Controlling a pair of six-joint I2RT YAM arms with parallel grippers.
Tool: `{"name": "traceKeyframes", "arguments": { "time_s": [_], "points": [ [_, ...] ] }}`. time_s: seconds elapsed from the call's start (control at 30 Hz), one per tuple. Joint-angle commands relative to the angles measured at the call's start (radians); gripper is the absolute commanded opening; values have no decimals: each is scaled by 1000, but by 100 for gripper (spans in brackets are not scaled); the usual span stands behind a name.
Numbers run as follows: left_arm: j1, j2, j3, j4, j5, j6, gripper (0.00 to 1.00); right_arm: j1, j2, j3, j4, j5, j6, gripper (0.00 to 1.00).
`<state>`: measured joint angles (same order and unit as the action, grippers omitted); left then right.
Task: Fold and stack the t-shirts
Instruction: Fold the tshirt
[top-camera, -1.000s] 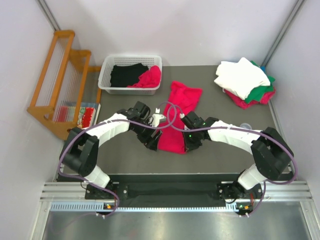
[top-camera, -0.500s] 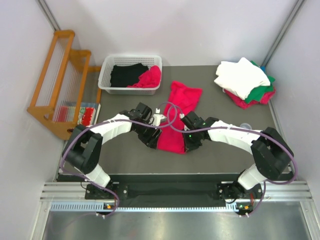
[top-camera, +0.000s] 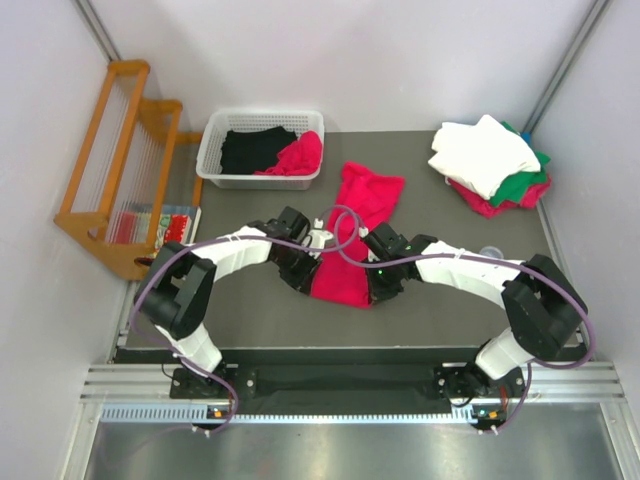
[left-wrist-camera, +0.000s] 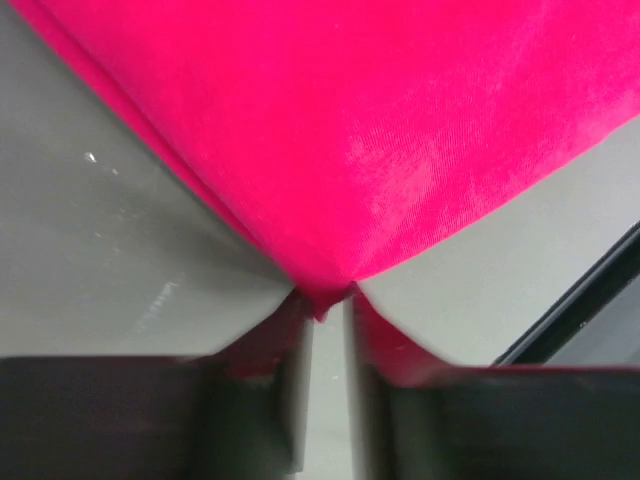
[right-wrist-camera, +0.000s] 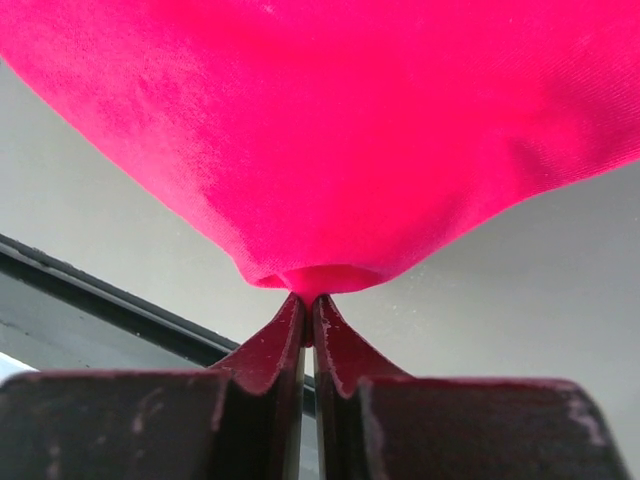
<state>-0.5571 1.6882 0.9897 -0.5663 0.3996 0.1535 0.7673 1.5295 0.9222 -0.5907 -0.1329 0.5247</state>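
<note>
A crimson-red t-shirt (top-camera: 355, 225) lies stretched lengthwise on the grey table, its near hem between the two arms. My left gripper (top-camera: 304, 279) is at the hem's left corner. In the left wrist view that gripper (left-wrist-camera: 325, 300) has its jaws a narrow gap apart, with the tip of the red t-shirt (left-wrist-camera: 380, 140) between the fingertips. My right gripper (top-camera: 378, 291) is at the hem's right corner. The right wrist view shows this gripper (right-wrist-camera: 308, 300) shut on a pinch of the red t-shirt (right-wrist-camera: 340, 130). White, green and red t-shirts (top-camera: 488, 160) are stacked at the back right.
A white lattice basket (top-camera: 214, 142) at the back left holds a black t-shirt (top-camera: 252, 148) and a red one (top-camera: 300, 155). A wooden rack (top-camera: 108, 150) stands off the table's left side. A small clear cup (top-camera: 490, 253) sits near the right edge.
My left gripper drew the hem's left corner slightly left and its jaws narrowed around the cloth. The right gripper stayed pinched on the right corner. The t-shirt has hardly moved.
</note>
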Motion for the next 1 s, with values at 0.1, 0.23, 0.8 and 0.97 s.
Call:
{"name": "traceKeyframes", "arguments": {
  "time_s": [0.1, 0.23, 0.8, 0.97],
  "points": [
    [-6, 25, 70, -1, -36, -6, 12, -8, -35, -19, 40, -11, 0, 1],
    [-7, 27, 82, -4, -38, -5, 13, -8, -37, -20, 40, -11, -2, 0],
    [-6, -186, 213, -412, 131, 237, 0, -2, -182, -49, -67, -25, 4, 0],
    [-7, -303, 270, -585, 133, 346, 0, 23, -291, -86, -142, -48, 34, 0]
  ]
}}
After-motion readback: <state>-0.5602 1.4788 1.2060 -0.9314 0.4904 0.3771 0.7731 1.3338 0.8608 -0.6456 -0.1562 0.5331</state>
